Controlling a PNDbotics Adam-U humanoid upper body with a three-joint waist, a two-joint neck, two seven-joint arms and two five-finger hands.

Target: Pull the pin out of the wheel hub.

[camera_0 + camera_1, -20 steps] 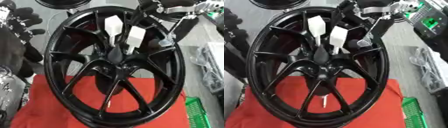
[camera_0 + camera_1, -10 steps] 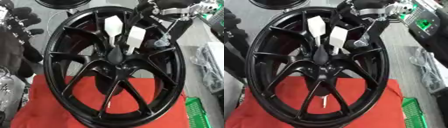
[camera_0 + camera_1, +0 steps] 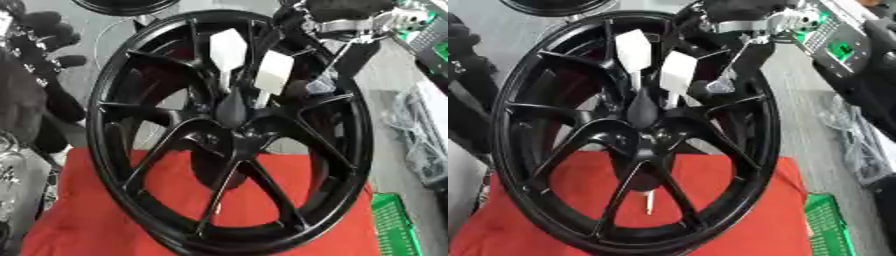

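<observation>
Left eye view: the black wheel point(image 3: 229, 132) is standing tilted on the red cloth point(image 3: 87, 220), leaning toward that cloth's far edge, with two white-tagged pins point(image 3: 229, 55) sticking out of the hub point(image 3: 229, 117). The right hand point(image 3: 337, 57) is reaching over the upper right rim toward them; whether its fingers are spread or pinching cannot be told. Judged risk: a pull off the pin's axis is likely to bind the pin or tip the unsupported wheel. The left hand point(image 3: 39, 40) is showing at the left edge, finger state unclear. Right eye view: spokes are crowding the hub, a small white piece point(image 3: 648, 202) is lying on the cloth beneath, and a green basket point(image 3: 826, 227) is sitting beside the cloth's near right corner.
</observation>
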